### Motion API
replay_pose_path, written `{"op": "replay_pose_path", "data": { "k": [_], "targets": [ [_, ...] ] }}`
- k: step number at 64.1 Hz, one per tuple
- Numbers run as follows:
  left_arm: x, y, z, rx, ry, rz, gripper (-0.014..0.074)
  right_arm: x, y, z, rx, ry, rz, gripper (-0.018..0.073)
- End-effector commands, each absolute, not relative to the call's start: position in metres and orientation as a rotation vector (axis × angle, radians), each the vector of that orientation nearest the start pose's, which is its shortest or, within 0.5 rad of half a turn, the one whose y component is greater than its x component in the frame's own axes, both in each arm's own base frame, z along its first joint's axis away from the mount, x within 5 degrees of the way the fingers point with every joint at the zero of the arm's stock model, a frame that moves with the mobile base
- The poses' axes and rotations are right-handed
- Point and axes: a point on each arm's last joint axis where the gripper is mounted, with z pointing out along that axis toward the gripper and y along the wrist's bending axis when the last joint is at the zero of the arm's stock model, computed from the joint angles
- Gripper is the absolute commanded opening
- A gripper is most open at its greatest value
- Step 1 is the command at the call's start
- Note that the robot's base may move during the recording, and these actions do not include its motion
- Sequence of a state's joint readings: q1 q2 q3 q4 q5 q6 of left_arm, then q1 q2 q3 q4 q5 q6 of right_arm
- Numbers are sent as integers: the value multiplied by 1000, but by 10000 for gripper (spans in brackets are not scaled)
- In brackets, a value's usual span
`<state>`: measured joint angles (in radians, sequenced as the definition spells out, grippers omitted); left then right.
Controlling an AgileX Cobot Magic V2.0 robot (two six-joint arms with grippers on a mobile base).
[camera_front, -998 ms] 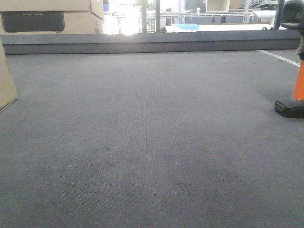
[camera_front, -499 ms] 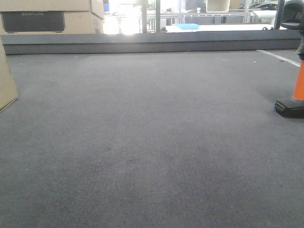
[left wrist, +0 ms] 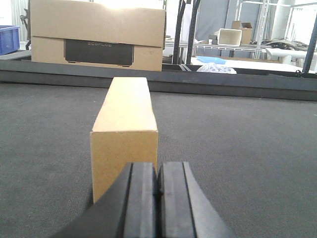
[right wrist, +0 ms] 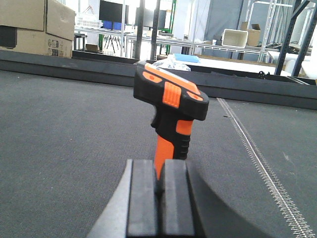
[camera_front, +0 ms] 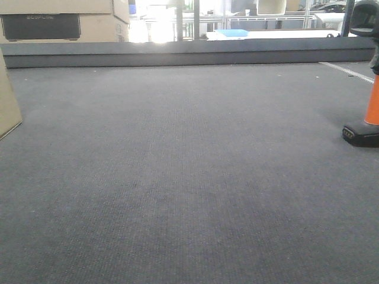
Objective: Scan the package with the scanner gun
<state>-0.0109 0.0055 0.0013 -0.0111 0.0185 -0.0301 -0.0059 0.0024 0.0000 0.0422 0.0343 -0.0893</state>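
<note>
Package (left wrist: 125,134) stands on edge on the grey carpet (camera_front: 189,177), narrow end toward the left gripper (left wrist: 157,186) — just beyond its fingertips, touching or not I can't tell. Left pads pressed together, nothing between them. Scanner gun (right wrist: 171,116) stands upright on its black foot at the right side of the carpet, orange handle up, just past the right gripper (right wrist: 158,183). Right pads also closed, empty. Front view catches only the package's corner at the left edge and the scanner at the right — well apart. Bigger cardboard box (left wrist: 98,35) with black panel sits behind the far ledge.
</note>
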Motion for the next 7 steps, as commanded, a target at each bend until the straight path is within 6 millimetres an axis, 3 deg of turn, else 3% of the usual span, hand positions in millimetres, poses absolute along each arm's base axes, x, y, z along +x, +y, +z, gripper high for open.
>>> {"op": "replay_pose_path", "data": {
  "k": [1, 7],
  "targets": [
    [56, -1, 213, -16, 1484, -42, -111, 56, -1, 211, -25, 1503, -43, -169],
    [56, -1, 213, -16, 1484, -42, -111, 56, -1, 211, -25, 1503, -43, -169]
  ]
}}
